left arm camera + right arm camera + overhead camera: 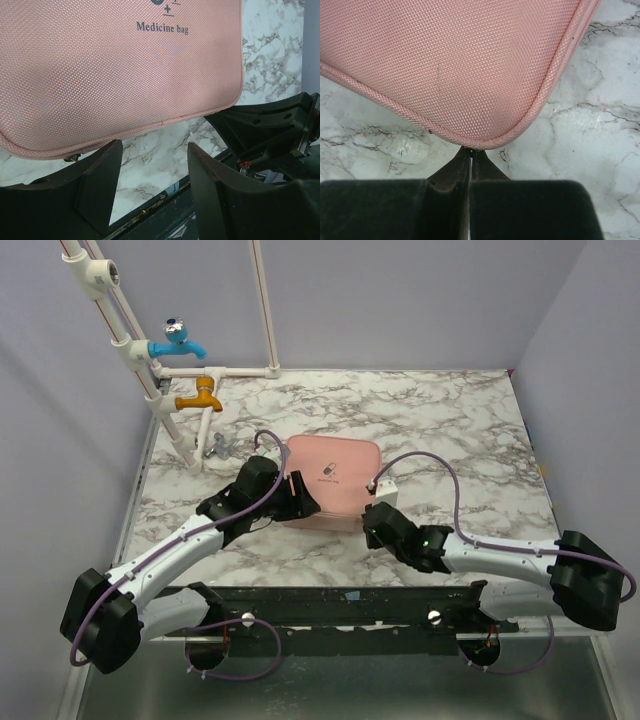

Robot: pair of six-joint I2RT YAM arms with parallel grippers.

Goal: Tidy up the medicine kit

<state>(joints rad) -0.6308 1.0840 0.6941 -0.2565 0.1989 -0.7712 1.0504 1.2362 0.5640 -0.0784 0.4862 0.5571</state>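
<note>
Right claw is pinched fully closed at the near right corner of the medicine kit; whether it has a zip pull is hidden. Left claw gapes empty at the near left edge. The kit lies closed mid-desk. This looks like the opening step, and next the zip needs drawing round.

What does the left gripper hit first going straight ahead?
Probably the medicine kit: its near edge lies just ahead of the open left gripper, though relative height is unclear.
</note>
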